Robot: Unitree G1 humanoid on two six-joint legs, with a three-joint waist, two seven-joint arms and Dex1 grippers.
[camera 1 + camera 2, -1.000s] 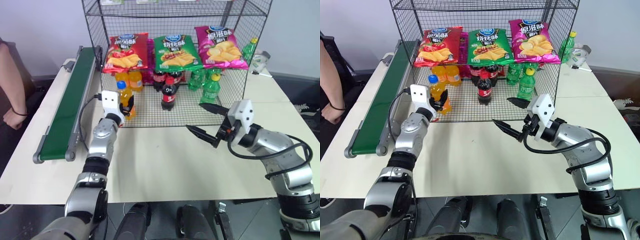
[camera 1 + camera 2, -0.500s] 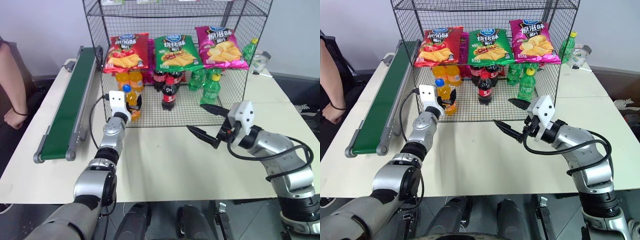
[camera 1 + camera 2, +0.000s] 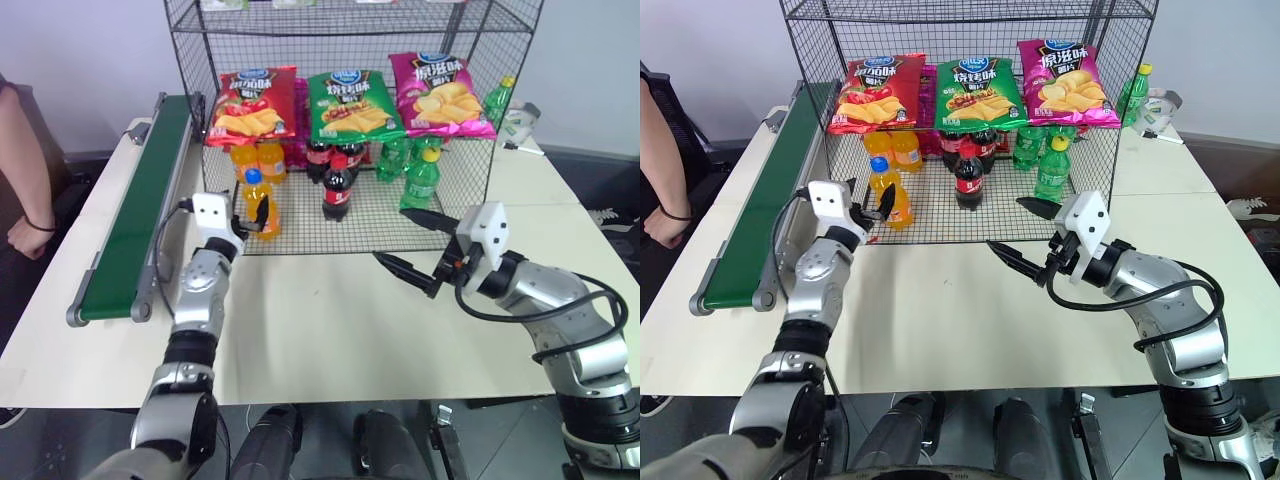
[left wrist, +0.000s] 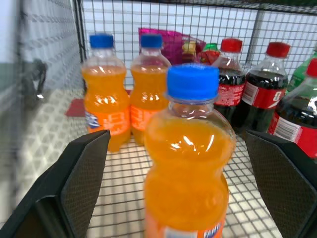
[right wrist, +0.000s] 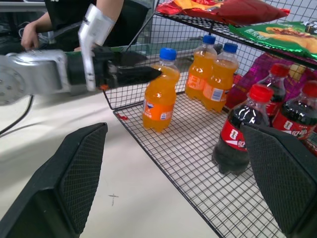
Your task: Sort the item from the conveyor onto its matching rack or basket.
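While the left gripper [image 3: 248, 213] stands with its two black fingers spread wide on both sides of the orange soda bottle [image 3: 257, 205], it does not press the bottle anymore; in the left wrist view the finger pads [image 4: 84, 181] are clearly apart from the plastic on each side. The bottle stands upright by itself on the lowest wire floor of the black wire rack [image 3: 440, 215], near the front left corner. I judge that this place was chosen because two other orange soda bottles [image 3: 258, 158] stand just behind it, so it joins its own kind. To the right of them are the cola bottles with red caps [image 3: 336, 185], and further right the green soda bottles [image 3: 421, 172]. On the tier above lie three crisp bags: red [image 3: 250, 103], green [image 3: 350, 103] and pink [image 3: 440, 95].

The right gripper [image 3: 410, 243] hangs over the white table [image 3: 330, 330] in front of the rack, its fingers wide apart and holding nothing; it seems only to wait out of the way.

The green conveyor belt [image 3: 140, 200] lies along the left side of the table with nothing on it. A person's arm [image 3: 22, 190] is at the far left edge.

In my judgement the sorting is nearly done, and the left arm only needs to draw straight back without touching the bottle, since a small push could tip it.
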